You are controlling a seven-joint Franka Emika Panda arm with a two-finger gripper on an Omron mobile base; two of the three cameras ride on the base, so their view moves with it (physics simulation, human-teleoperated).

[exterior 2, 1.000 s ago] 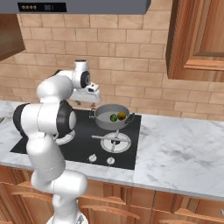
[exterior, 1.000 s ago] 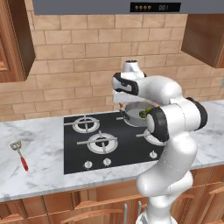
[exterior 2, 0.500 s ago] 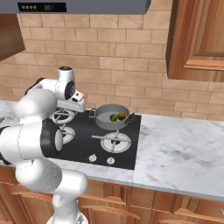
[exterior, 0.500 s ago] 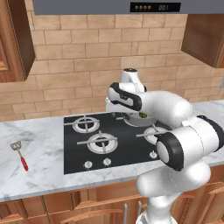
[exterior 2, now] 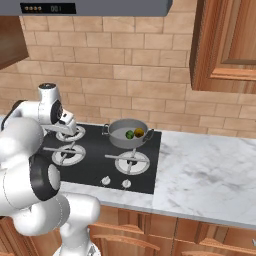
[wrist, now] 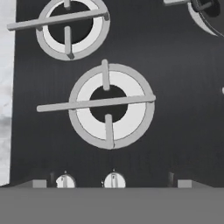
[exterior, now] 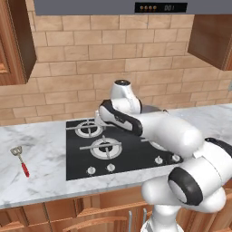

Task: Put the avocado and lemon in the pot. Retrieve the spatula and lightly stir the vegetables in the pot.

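Gripper (exterior 2: 68,129) held over left burners (wrist: 108,105), fingers spread, nothing grasped. Spatula (exterior: 20,159) lying on counter (exterior: 41,181) far left, well apart from fingers. Lemon (exterior 2: 139,132) in pot (exterior 2: 127,133), right.

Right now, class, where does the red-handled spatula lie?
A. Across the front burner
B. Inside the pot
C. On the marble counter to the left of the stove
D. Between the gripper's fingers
C: the spatula lies flat on the marble counter left of the stove, apart from the pot.
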